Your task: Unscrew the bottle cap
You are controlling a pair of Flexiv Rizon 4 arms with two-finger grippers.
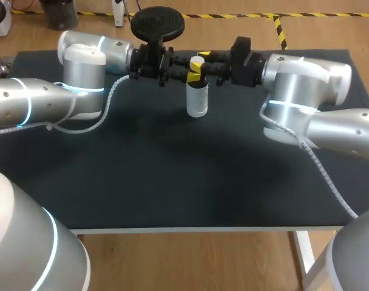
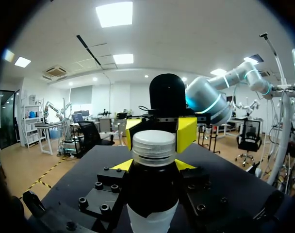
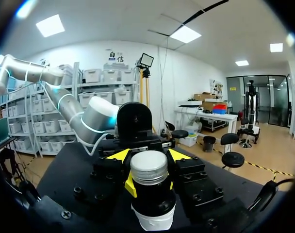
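Now the left claw point(image 2: 153, 165) is clamped round the dark upper body of the bottle point(image 1: 197, 100), which stands upright at twelve o'clock on the table point(image 1: 172, 182). The right claw point(image 3: 151, 185), at the bottle's three o'clock, pinches the cap point(image 2: 154, 145) from both sides.
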